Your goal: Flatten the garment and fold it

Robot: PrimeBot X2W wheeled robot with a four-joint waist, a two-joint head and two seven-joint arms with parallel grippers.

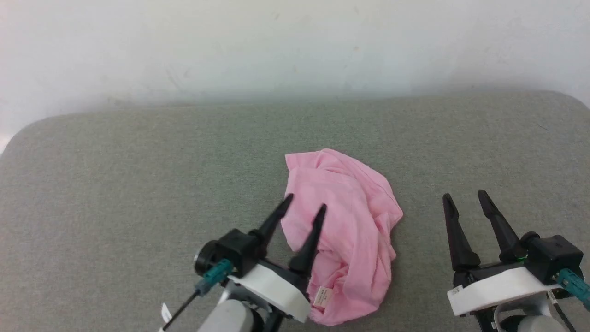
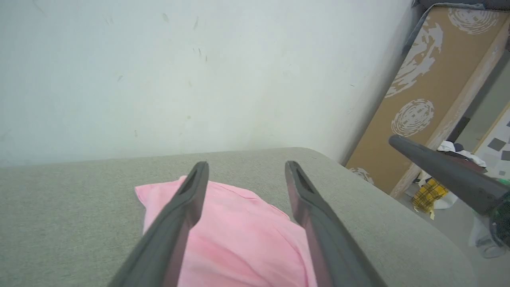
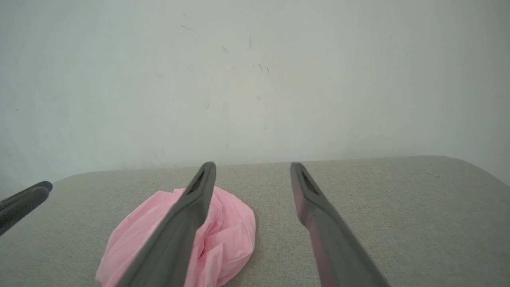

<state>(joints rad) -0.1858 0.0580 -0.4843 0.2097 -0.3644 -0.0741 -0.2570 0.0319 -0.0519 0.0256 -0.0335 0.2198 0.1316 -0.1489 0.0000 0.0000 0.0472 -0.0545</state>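
Garment (image 1: 350, 230) lies bunched on the grey cushion (image 1: 138, 184), with its white label (image 1: 323, 296) at the near end, beside the left wrist's white housing. Left gripper (image 1: 306, 203) angles forward and to the right; its fingers are spread wide, with the tips over the cloth's left edge, clamping nothing. Right gripper (image 1: 464, 194) sits to the cloth's right, apart from it. Its fingers are also spread and point forward with a slight leftward tilt, with nothing between them.

Left end effector (image 1: 307, 201) and right end effector (image 1: 463, 193): tapered black fingers (image 1: 456, 240), white housing (image 1: 498, 288) behind, teal connector (image 1: 217, 272) beside it.
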